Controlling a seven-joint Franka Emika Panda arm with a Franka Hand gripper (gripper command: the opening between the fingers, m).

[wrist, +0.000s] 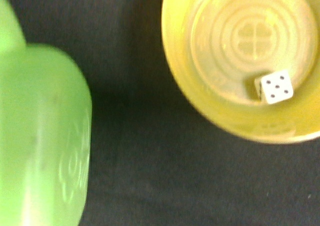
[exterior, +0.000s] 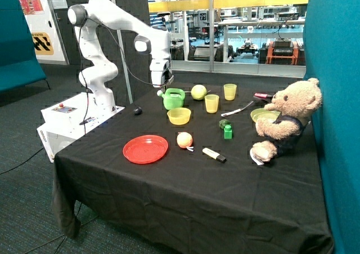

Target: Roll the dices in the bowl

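One white die [wrist: 276,86] lies inside the yellow bowl [wrist: 200,100], near its wall, with the five-dot face up. In the outside view the yellow bowl [exterior: 179,116] stands on the black cloth in front of the green watering can [exterior: 173,98]; the die does not show there. My gripper [exterior: 160,89] hangs above the table beside the watering can's spout, behind the bowl. It does not show in the wrist view, where the watering can [wrist: 45,136] fills one side.
A red plate [exterior: 145,148], a peach-coloured ball [exterior: 184,139], a marker [exterior: 214,154], a green block [exterior: 227,131], two yellow cups [exterior: 211,103], a yellow-green ball [exterior: 198,92], a small black round object [exterior: 138,111] and a teddy bear [exterior: 284,119] sit on the table.
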